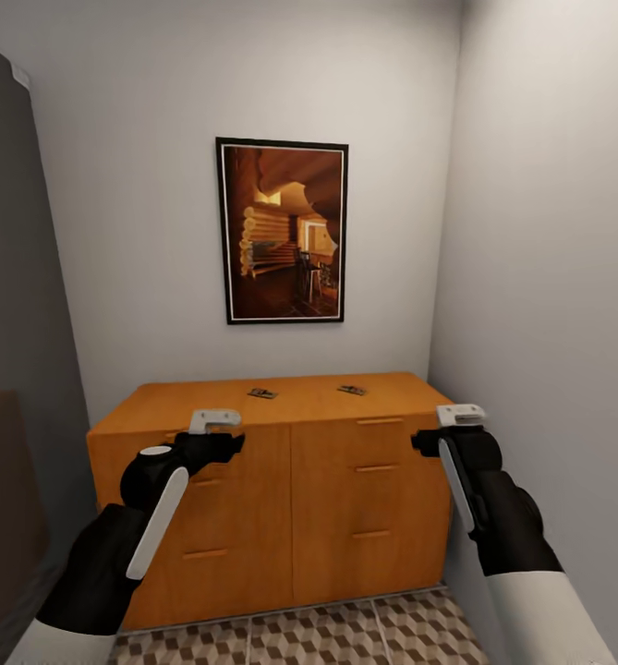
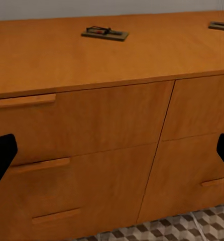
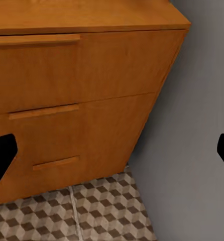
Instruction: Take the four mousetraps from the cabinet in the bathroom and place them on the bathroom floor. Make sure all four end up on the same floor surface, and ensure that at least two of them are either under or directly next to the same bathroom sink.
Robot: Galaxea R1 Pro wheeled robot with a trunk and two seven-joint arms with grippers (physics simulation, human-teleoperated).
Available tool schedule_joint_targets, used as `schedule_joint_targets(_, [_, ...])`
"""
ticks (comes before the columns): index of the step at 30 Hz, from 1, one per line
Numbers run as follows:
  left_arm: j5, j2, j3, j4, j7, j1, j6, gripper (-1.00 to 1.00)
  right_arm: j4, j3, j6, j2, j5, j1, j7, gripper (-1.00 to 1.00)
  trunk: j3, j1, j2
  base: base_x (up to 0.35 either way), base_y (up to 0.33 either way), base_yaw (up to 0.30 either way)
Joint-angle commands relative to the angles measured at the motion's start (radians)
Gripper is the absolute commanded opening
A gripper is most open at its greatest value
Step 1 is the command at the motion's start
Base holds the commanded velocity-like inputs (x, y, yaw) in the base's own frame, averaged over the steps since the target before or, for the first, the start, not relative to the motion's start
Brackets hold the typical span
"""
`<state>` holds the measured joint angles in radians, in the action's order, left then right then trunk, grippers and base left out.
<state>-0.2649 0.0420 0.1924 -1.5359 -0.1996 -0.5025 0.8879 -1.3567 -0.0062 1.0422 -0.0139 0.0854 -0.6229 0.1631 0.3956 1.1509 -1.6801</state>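
Facing the cabinet point(image 1: 281, 480) — two mousetraps point(image 1: 262, 393) lying on top, near the wall. Left gripper point(image 1: 214, 421) and right gripper point(image 1: 461, 416) both spread wide, empty. Better to reach over the front edge and come down flat on the nearer board — avoiding the spring bar

orange cabinet point(image 1: 281, 480), two mousetraps point(image 1: 262, 393) on top

Two flat mousetraps point(image 1: 262, 393) point(image 1: 351, 390) well apart atop the orange-brown cabinet point(image 1: 327, 480), cube-patterned bathroom floor point(image 1: 345, 637) below.

orange-brown cabinet point(image 1: 281, 480), cube-patterned brown-beige floor point(image 1: 345, 637)
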Motion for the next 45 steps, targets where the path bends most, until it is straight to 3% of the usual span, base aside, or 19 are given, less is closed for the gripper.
schedule_joint_targets(1, [-0.008, 0.001, 0.001, -0.001, -0.01, -0.003, 0.003, 1.0, 0.0, -0.001, 0.005, -0.006, 0.009, -0.003, 0.001, 1.0, 0.001, 0.0, -0.001, 0.3, 0.0, 0.0])
schedule_joint_targets(11, [0.001, -0.002, 0.0, -0.002, -0.008, -0.057, 0.003, 1.0, 0.006, 0.002, 0.005, -0.052, 0.009, -0.022, 0.043, 1.0, 0.001, 0.0, -0.001, 0.316, 0.0, 0.0])
schedule_joint_targets(29, [0.001, -0.009, -0.001, -0.001, -0.006, -0.161, 0.003, 1.0, 0.069, 0.005, 0.005, -0.059, 0.005, -0.15, 0.043, 1.0, 0.001, 0.0, -0.001, 0.323, 0.0, 0.0])
schedule_joint_targets(35, [0.001, -0.009, -0.001, 0.002, -0.006, -0.172, 0.003, 1.0, 0.108, 0.008, 0.005, -0.065, 0.003, -0.182, 0.043, 1.0, 0.001, 0.0, -0.001, 0.323, 0.0, 0.0])
schedule_joint_targets(45, [0.002, -0.004, 0.001, 0.008, -0.006, -0.175, 0.005, 1.0, 0.184, 0.018, 0.005, -0.097, -0.004, -0.208, 0.026, 1.0, 0.001, 0.0, -0.001, 0.265, 0.0, 0.0])
